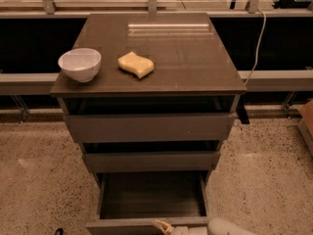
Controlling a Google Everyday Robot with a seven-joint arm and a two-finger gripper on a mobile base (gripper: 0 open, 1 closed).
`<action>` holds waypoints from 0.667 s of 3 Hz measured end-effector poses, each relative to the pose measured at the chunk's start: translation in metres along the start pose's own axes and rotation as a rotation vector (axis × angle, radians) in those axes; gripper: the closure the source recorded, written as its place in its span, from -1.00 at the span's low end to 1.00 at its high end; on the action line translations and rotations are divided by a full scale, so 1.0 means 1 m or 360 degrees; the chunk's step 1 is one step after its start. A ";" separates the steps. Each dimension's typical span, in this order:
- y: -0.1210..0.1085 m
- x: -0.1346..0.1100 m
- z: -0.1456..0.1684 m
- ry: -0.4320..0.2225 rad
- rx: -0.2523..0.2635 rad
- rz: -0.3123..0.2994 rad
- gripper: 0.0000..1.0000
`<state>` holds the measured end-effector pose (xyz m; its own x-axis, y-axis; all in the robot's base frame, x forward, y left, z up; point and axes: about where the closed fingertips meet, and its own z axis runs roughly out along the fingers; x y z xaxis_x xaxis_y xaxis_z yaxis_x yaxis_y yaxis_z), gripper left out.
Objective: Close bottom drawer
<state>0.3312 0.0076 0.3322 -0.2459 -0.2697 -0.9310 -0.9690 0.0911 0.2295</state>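
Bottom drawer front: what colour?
The bottom drawer is plain dark grey-brown, camera view; the gripper is at its front panel.

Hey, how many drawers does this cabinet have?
3, stacked: the top drawer under the tabletop, the middle drawer below it, and the bottom drawer, pulled far out, with the hand at its front edge.

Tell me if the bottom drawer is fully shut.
No, the bottom drawer stands pulled out, its box interior exposed, with the tool at its front panel.

Pale cream gripper [164,226] (bottom edge) on rounded white arm [227,227].
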 end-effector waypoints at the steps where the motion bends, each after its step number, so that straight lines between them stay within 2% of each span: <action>1: -0.004 0.026 0.016 0.0030 0.0037 -0.0205 -0.21; 2: -0.013 0.044 0.024 0.0018 0.0060 -0.0318 0.25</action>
<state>0.3339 0.0177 0.2810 -0.0494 -0.2969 -0.9536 -0.9971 0.0706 0.0297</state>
